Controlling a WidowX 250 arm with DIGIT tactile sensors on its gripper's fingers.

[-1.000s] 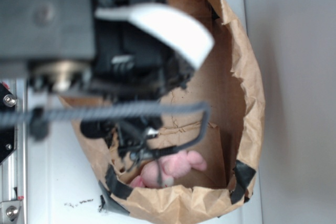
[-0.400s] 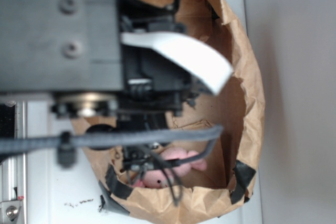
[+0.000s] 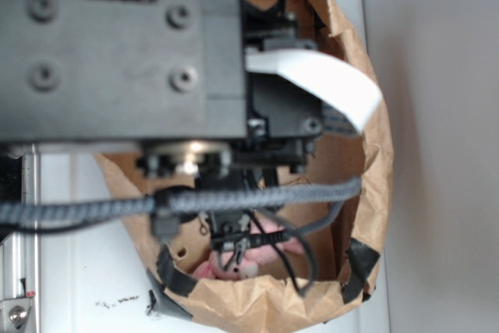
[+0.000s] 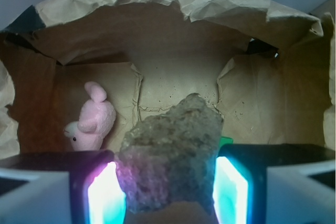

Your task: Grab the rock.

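In the wrist view the rock, a rough speckled grey-brown lump, fills the gap between my two glowing pads. Both pads touch its sides, so my gripper is shut on it. The brown floor of the paper bag shows just under the rock. From the exterior view my arm covers most of the bag; only the gripper tip shows, low inside it, and the rock is hidden there.
The crumpled brown paper bag walls me in on all sides. A pink plush toy lies on the bag floor to my left. A sliver of a green block peeks out behind the right finger.
The arm has swung to the right and nearer the exterior camera, now covering more of the bag. The pink plush toy has stayed put.
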